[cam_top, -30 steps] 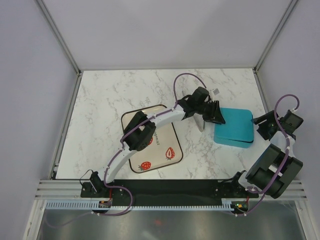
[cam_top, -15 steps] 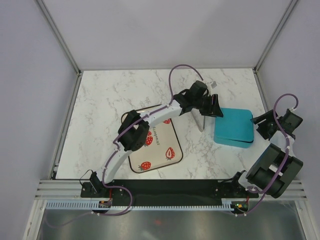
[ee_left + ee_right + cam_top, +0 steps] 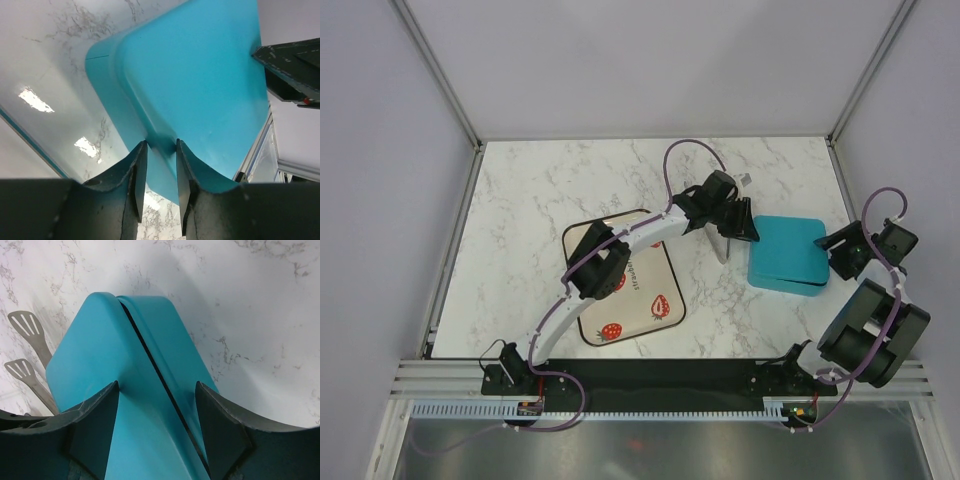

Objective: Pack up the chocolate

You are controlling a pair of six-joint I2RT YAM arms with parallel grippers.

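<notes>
we see no chocolate in any view, so we cannot tell which way the pieces point, where their long axes run, or how they lie relative to either end effector. the teal box (image 3: 790, 250) sits not fully shut on the right side of the marble counter (image 3: 540, 190), with its lid on and a thin dark seam showing between lid and base in the right wrist view. whether the pieces are inside it is hidden from us. the box is a rounded rectangle lying flat, and from above its longer side runs roughly left to right. the left end effector (image 3: 161, 150) meets the box at its left edge, jaws narrow, with the fingertips resting against the lid's rounded edge and nothing gripped between them. the right end effector (image 3: 156, 385) stands at the box's right edge with its jaws wide and the box running between the two fingers. we cannot tell whether they press on it or only straddle it. metal slotted tongs (image 3: 22, 325) lie just left of the box. further left a strawberry-print tray (image 3: 642, 318) lies flat under the left arm.
</notes>
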